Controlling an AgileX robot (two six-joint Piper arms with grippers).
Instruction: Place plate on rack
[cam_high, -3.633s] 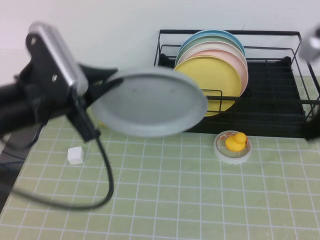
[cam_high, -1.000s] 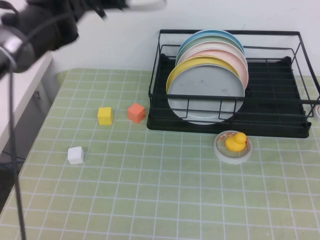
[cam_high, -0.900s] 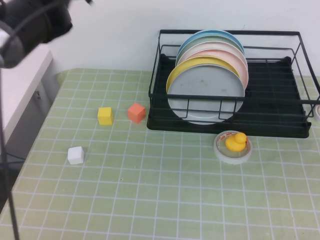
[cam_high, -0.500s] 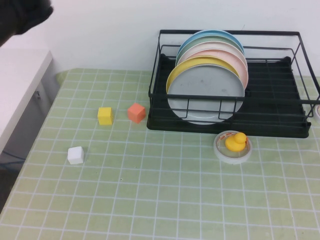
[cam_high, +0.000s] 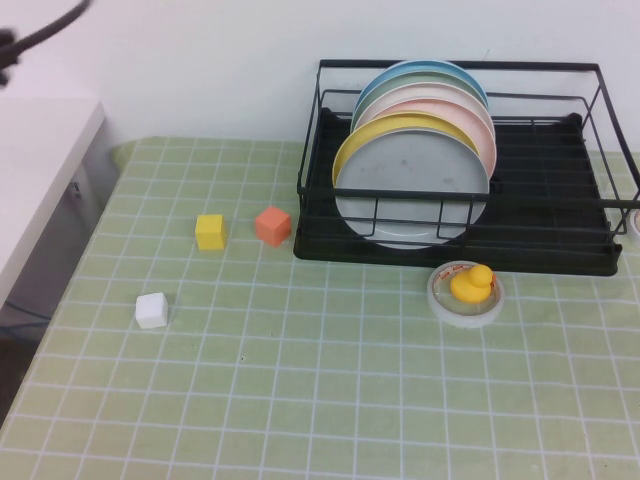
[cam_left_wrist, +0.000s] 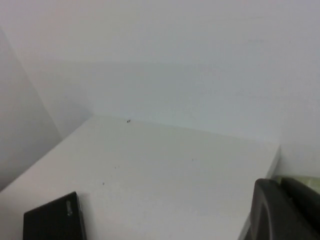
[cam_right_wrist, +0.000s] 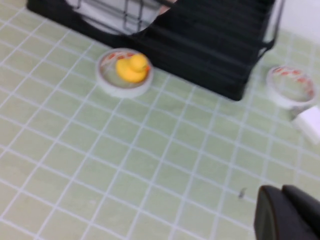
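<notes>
One grey plate (cam_high: 412, 190) stands on edge at the front of the black rack (cam_high: 560, 215), face toward the camera, leaning on the yellow plate (cam_high: 372, 135) behind. Earlier the left gripper carried it; now that gripper (cam_left_wrist: 285, 210) is over a white side surface (cam_left_wrist: 165, 175), jaws shut and empty. Right gripper (cam_right_wrist: 287, 212) hangs above the green surface (cam_high: 330, 400), likewise shut and empty.

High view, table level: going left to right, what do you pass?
White cube → yellow cube → orange cube → grey plate standing in the rack → yellow duck. Neither gripper shows there.
</notes>
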